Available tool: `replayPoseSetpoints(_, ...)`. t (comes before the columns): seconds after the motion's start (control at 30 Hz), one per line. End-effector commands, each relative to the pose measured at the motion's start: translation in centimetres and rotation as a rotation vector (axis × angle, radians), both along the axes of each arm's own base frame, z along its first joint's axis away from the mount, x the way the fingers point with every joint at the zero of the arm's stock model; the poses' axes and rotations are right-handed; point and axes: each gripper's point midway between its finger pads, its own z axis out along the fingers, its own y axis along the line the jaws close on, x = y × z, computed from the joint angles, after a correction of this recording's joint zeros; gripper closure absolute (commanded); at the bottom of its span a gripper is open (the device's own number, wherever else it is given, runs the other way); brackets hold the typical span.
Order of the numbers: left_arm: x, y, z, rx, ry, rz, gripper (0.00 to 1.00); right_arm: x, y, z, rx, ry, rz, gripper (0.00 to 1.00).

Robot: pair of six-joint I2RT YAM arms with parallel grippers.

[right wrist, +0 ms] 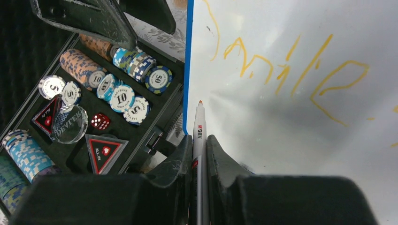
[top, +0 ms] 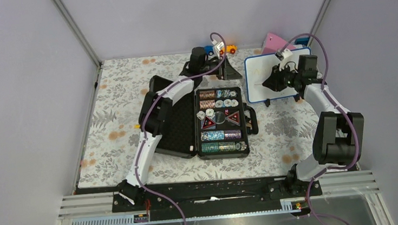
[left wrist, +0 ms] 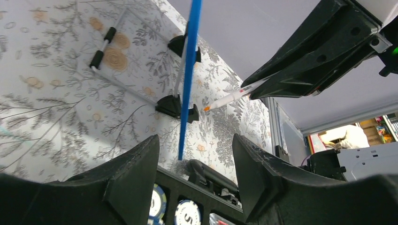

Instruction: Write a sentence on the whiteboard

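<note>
Whiteboard (top: 278, 78) stands on the table (top: 119, 97) just right of the chip case (top: 220, 122), level with the case's far end and leaning back on its feet (left wrist: 173, 105). Judged light, thin and stiff, with a slick face. On such small feet it should skid or tip under pen pressure, so it wants bracing. Best hold looks like the blue frame on the side nearest the case, clear of the writing. Left gripper (left wrist: 195, 154) is over the far end of the case, jaws moderately apart; the board's edge shows in the gap and seems to touch neither finger. Right gripper (right wrist: 199, 140) is in front of the board's writing face, clamped on the marker (right wrist: 199, 117) low on the barrel. The marker is slim and smooth, and likely to twist if pressed hard. Only the right wrist view shows the sentence (right wrist: 291, 65): pale yellow-orange strokes across the upper face. From above the board reads almost blank. The left wrist view alone gives the board edge-on, both feet, and the marker tip just off the face near the case-side edge.
</note>
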Motion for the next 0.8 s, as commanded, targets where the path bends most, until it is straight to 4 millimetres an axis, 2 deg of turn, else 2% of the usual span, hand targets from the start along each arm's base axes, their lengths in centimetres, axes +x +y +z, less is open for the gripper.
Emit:
replayPoseSetpoints(0.0, -1.2, -2.0, 1.6, -0.039, -0.079, -0.024, 0.40, -0.5, 0.7, 0.8, 0.001, -0.042, 0.034, 1.00)
replayPoseSetpoints(0.23, 0.5, -2.2, 0.4, -0.014, -0.067, 0.101, 0.49, -1.6, 0.6, 0.9, -0.027, -0.047, 0.032, 1.00)
replayPoseSetpoints(0.43, 0.0, -3.4, 0.2, 0.004, -0.086, 0.097, 0.52, -1.4, 0.3, 0.5, -0.052, -0.055, 0.029, 1.00)
replayPoseSetpoints(0.57, 0.6, -3.6, 0.1, 0.004, -0.091, 0.119, 0.63, -1.1, 0.1, 0.4, -0.061, -0.064, 0.030, 1.00)
replayPoseSetpoints(0.77, 0.4, -4.3, -0.2, 0.001, -0.094, 0.097, 0.63, -0.7, 0.0, 0.3, -0.071, -0.070, 0.038, 1.00)
